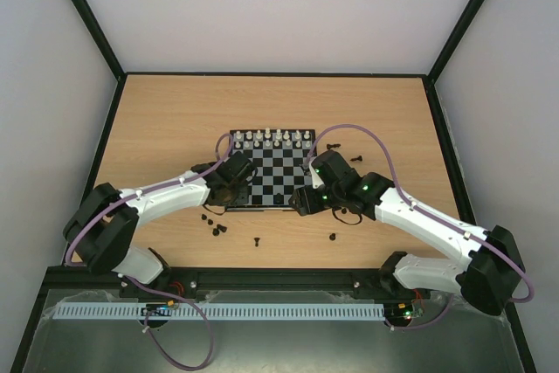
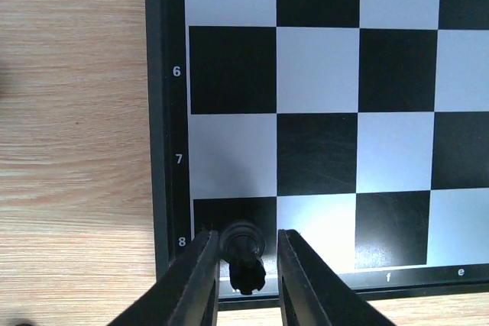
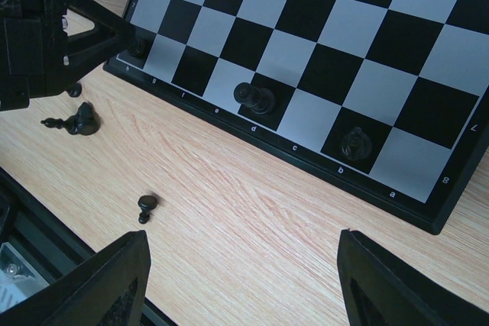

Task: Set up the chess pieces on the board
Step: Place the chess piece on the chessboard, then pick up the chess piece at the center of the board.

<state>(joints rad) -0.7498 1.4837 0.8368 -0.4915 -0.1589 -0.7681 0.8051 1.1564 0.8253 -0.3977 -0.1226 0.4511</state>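
The board [image 1: 281,162] lies mid-table, with white chess pieces [image 1: 272,137] lined along its far rows. My left gripper [image 1: 231,191] is at the board's near left corner. In the left wrist view the left gripper [image 2: 244,236] stands narrowly open around a black piece [image 2: 244,256] upright on the corner square by the "8". The left finger [image 2: 195,280] touches it and a small gap shows at the right finger. My right gripper [image 3: 243,236] is wide open and empty above bare wood near the board's near edge [image 3: 306,159]. Black pieces stand on d8 [image 3: 256,99] and b8 [image 3: 356,143].
Loose black pieces lie on the table in front of the board [image 1: 216,225], [image 1: 257,240], [image 1: 334,236] and to its right [image 1: 356,157]. In the right wrist view a piece lies on its side [image 3: 76,122] and a pawn [image 3: 147,206] lies nearby. A black rail [image 1: 279,281] runs along the near edge.
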